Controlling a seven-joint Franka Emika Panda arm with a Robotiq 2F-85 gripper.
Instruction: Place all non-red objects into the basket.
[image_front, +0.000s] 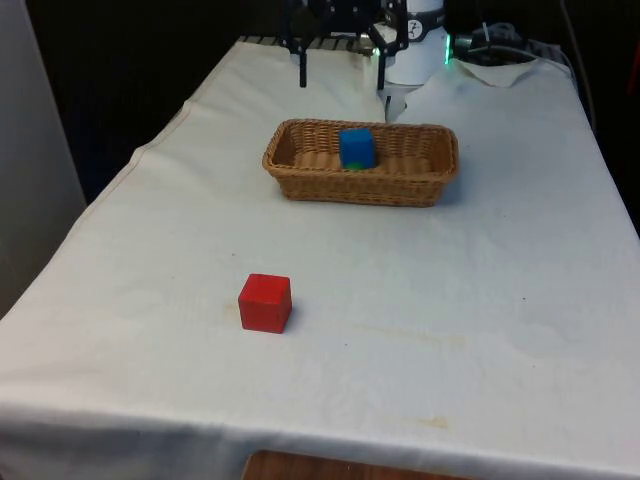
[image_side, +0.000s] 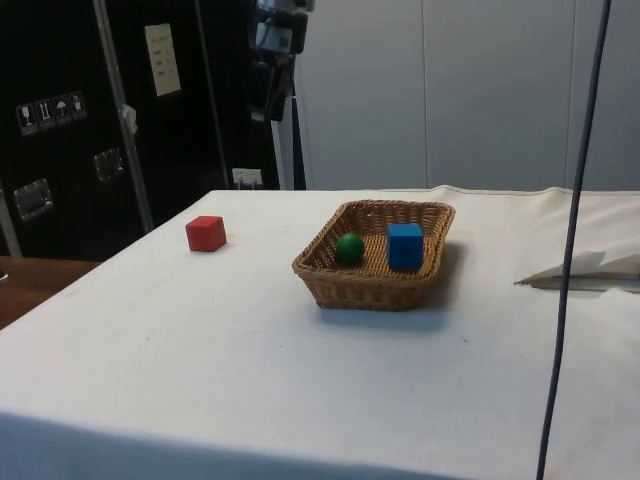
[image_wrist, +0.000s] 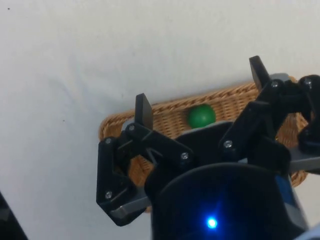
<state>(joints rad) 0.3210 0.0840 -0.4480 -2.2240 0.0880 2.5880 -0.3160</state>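
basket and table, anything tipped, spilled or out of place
Nothing stands out. The basket sits upright on the cloth with the blue cube and green ball inside; the red cube rests flat on the table, apart from it.

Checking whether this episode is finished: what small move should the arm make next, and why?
Probably none beyond staying raised, or retreating. The blue cube and green ball already lie in the basket. The red cube sits apart on the cloth and should stay. The gripper is open, empty, high above the basket.
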